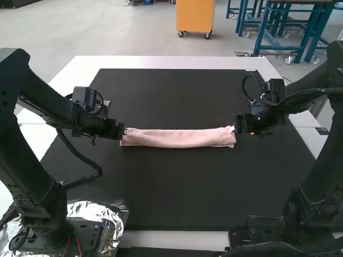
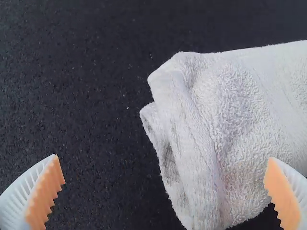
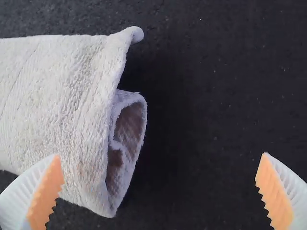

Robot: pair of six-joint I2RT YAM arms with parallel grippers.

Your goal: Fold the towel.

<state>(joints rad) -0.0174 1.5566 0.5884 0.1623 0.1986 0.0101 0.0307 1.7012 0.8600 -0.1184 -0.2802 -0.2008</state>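
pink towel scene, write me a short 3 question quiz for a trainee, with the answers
1. True or false: the towel is spread out flat.
2. The right gripper's fingers are: a) shut on the towel b) open c) shut on nothing.
3. Fill in: the towel lies between the left gripper and the right one, on a ____ mat.

Key: 1 false; 2 b; 3 black.

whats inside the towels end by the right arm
The towel shows curled layers of its own cloth around a shadowed hollow; whatever lies deeper is covered by its outer layer.
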